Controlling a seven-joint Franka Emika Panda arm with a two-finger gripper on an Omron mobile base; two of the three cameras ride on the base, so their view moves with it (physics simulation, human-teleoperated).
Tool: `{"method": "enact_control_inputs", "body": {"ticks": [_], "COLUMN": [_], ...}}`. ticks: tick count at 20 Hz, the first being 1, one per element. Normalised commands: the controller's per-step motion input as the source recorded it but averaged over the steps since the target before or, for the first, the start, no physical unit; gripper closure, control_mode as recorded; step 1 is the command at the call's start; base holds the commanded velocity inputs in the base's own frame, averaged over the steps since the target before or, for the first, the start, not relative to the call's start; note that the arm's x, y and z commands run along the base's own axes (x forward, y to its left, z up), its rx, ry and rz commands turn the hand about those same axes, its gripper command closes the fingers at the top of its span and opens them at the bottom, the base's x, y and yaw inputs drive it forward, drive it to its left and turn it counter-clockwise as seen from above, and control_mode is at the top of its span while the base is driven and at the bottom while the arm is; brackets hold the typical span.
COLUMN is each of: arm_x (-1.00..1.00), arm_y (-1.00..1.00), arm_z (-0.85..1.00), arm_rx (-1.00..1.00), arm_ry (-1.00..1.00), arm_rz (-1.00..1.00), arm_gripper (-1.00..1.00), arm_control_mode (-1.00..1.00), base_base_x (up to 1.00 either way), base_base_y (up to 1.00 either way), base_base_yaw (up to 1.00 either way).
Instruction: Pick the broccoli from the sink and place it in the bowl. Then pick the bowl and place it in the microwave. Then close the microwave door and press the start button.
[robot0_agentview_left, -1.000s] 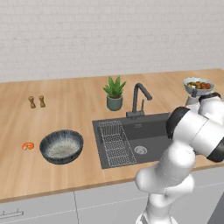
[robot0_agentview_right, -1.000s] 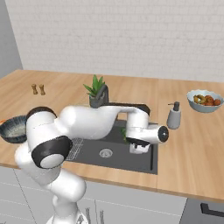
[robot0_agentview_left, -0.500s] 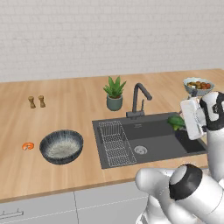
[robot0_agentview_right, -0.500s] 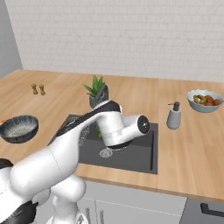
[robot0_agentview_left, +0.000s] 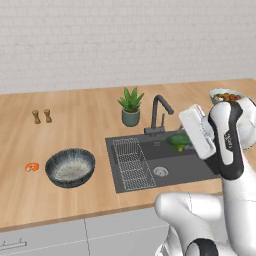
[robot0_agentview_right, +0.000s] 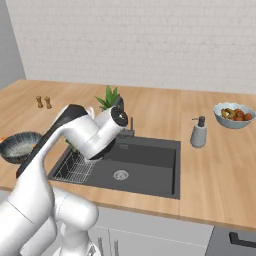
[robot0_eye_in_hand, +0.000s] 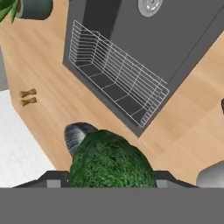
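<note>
A: While the arm is hanging over the sink, where is the broccoli sitting?

B: It is sitting right between the fingers of the gripper, pressed close to the hand camera. From the left, the broccoli is showing as a green lump at the tip of the hand, up in the air above the basin, not resting on its floor.

A: So the gripper is clamping it?

B: I am judging so. The fingers themselves are showing on either side of the green head, and nothing else is holding it up, so they are clamped wide apart around the broccoli.

A: Why is it being held that high?

B: Most likely so it is clearing the sink rim and the wire rack on the way across to the bowl.

A: And where is the bowl lying in relation to it?

B: It is standing on the wooden counter, well apart from the gripper, beyond the rack side of the sink. In the hand view, part of the bowl's rim is peeking out just beside the broccoli, so the hand is already pointing roughly that way.

A: Anything standing in the path?

B: The potted plant and the faucet are standing behind the sink, off to the side of that line.
</note>
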Motion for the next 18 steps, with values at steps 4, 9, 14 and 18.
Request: {"method": "enact_control_inputs", "body": {"ticks": [4, 9, 14, 18], "arm_x": [-0.10, 0.01, 0.32, 0.36], "arm_y": [1.00, 1.00, 1.00, 1.00], "arm_z": [0.19, 0.16, -0.01, 0.00], "arm_rx": [-0.34, -0.20, -0.06, -0.22], "arm_ry": [0.02, 0.01, 0.05, 0.12], "arm_rz": [0.20, 0.20, 0.18, 0.03], "arm_gripper": [1.00, 1.00, 1.00, 1.00], "arm_control_mode": [-1.00, -1.00, -1.00, -1.00], "base_base_x": [0.00, 0.00, 0.00, 0.00], "base_base_y": [0.00, 0.00, 0.00, 0.00], "base_base_yaw": [0.00, 0.00, 0.00, 0.00]}}
